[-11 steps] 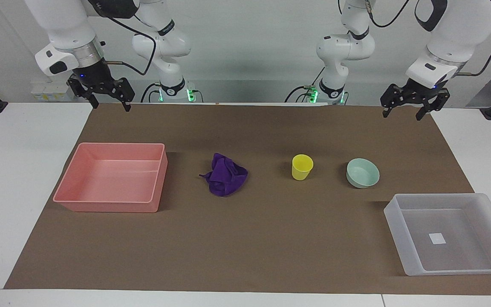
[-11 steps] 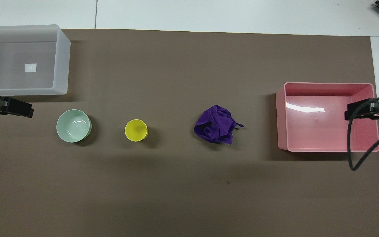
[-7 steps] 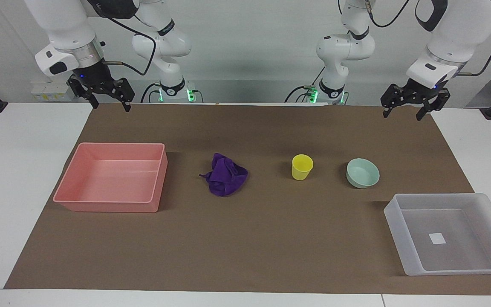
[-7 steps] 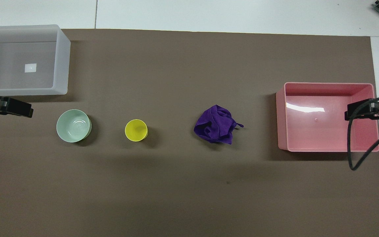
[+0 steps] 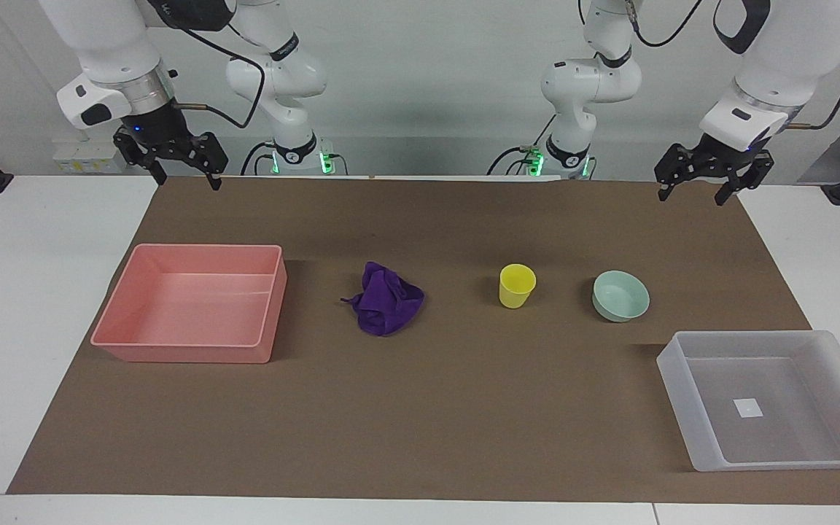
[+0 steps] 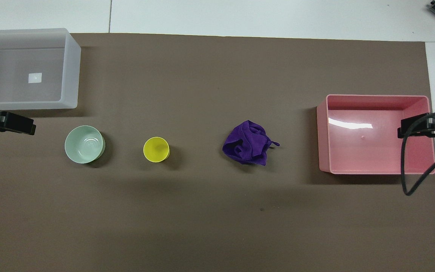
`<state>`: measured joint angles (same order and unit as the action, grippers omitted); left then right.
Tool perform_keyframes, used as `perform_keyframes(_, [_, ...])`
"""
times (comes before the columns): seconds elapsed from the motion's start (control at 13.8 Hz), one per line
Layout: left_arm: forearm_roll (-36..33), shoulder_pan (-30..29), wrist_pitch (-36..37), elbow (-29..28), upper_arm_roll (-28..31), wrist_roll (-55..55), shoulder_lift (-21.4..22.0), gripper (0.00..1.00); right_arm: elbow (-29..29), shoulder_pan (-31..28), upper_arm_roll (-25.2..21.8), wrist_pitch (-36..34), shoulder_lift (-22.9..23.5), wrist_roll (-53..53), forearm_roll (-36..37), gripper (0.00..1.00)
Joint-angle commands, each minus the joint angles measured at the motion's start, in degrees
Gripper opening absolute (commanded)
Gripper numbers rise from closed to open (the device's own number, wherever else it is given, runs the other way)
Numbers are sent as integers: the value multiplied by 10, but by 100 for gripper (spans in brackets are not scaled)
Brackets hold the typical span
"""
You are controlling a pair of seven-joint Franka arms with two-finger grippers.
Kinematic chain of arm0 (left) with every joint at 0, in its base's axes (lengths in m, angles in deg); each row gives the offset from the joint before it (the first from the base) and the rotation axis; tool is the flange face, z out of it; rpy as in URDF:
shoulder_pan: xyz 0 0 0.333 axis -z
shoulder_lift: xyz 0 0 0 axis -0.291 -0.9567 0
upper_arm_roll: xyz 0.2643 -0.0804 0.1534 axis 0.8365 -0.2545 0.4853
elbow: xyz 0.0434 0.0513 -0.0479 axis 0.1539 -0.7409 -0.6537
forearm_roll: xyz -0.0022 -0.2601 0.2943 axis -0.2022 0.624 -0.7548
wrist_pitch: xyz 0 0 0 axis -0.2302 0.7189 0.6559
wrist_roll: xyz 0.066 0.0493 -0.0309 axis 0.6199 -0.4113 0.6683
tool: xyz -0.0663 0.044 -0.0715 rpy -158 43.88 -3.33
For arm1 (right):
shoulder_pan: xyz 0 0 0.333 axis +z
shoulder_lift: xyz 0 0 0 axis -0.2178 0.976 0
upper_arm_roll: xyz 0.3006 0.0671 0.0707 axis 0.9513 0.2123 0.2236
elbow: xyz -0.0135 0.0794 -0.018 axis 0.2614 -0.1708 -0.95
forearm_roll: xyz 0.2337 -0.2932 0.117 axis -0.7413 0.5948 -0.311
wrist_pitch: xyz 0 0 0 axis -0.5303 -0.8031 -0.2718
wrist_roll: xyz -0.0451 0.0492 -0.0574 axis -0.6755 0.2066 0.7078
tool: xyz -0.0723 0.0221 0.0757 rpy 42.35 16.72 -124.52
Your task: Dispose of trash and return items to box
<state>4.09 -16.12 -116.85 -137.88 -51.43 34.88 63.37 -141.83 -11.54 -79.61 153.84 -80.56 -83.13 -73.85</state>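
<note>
On the brown-covered tabletop (image 5: pixel 464 408), the right claw (image 5: pixel 184 179) hangs released above the pink tray. The square pink plastic tray (image 5: pixel 190 355) sits at the right arm's end. Beside it lie the bunched deep purple fabric cloth (image 5: pixel 386 308), the small bright yellow plastic cup (image 5: pixel 516 286) and the shallow mint-green round bowl (image 5: pixel 620 296), in a row. The translucent whitish rectangular plastic box (image 5: pixel 697 430) lies farther from the robots than the bowl. The left claw (image 5: pixel 691 195) hangs released.

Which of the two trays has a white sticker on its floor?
The clear whitish tray, at the left arm's end; the pink tray has a plain floor.
</note>
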Motion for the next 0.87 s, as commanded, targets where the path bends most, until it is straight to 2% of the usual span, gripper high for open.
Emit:
perform_keyframes(0.0, [-2,-5,-30,-29,0,2,16,100,-43,-9,2,26,-26,-13,-13,100])
perform_keyframes(0.29, [-2,-15,-74,-75,0,2,23,100,-80,40,4,106,-35,3,-12,100])
perform_keyframes(0.43, [-1,-28,-118,-113,0,2,23,100,-107,75,4,159,-20,44,-12,100])
perform_keyframes(0.58, [-1,-32,-174,-165,0,1,23,100,-112,119,4,213,14,89,-12,100])
perform_keyframes(0.8, [0,-40,-248,-219,0,2,10,100,-112,180,4,305,87,158,-12,100])
